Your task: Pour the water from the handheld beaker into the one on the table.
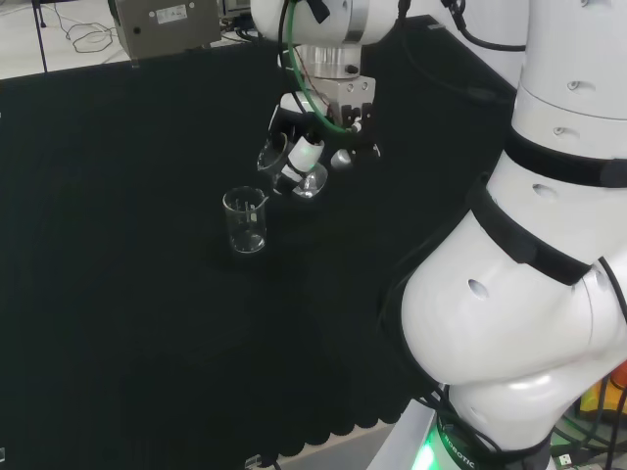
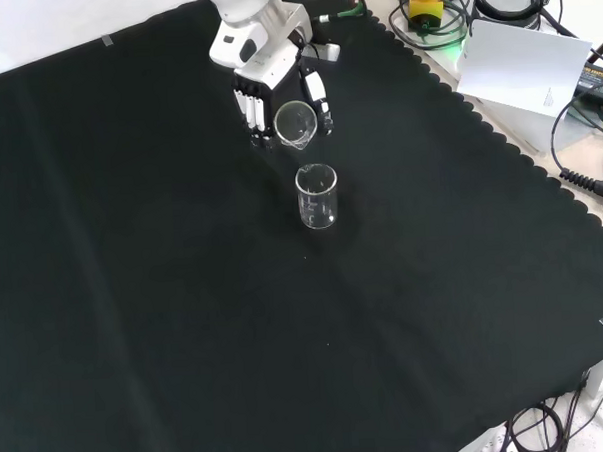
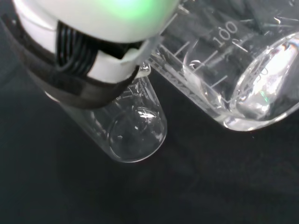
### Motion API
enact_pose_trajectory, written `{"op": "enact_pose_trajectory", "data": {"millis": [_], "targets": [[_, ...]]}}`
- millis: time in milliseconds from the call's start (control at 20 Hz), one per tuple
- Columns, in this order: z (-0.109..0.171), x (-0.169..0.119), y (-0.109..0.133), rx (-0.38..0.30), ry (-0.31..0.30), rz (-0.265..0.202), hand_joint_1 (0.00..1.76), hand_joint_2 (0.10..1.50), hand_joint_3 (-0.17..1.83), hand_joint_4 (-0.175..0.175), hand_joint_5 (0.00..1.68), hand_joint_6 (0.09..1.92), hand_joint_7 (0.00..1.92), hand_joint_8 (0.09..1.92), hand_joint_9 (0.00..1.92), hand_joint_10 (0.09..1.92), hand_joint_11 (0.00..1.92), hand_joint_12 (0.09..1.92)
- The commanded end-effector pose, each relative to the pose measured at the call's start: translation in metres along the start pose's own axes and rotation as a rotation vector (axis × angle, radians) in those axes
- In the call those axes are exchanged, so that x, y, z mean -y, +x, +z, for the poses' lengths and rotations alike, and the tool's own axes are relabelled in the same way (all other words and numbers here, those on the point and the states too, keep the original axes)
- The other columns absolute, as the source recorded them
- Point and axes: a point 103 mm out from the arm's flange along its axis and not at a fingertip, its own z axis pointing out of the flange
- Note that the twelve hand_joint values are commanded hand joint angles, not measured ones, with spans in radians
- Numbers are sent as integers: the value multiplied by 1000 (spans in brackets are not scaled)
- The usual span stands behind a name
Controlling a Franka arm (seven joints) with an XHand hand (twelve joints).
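I am seeing the hand [image 2: 276, 92] gripping the tilted beaker [image 2: 295, 123], mouth pointing toward the standing beaker [image 2: 317, 196].

A black cloth [image 2: 186, 321] with a scalloped edge covers the bench. Beyond its edge in the front view lie a white sheet [image 2: 523, 66] and dark cables [image 2: 578, 144]. A grey box [image 1: 162, 24] sits behind the cloth in the head view.
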Motion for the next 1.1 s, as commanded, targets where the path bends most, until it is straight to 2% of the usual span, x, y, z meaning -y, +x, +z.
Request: {"op": "enact_pose_trajectory", "data": {"millis": [50,500,750,1100], "targets": [[0,-5,11,70,38,0,1313,614,751,-175,1220,775,1281,746,1570,659,1263,838],[-3,-9,18,172,95,30,1311,610,770,-175,1207,808,1267,780,1566,681,1257,857],[-7,-8,21,233,106,57,1311,606,778,-175,1205,815,1265,787,1571,690,1257,863],[-7,-10,29,327,151,68,1311,604,785,-175,1202,822,1263,795,1571,697,1256,868]]}}
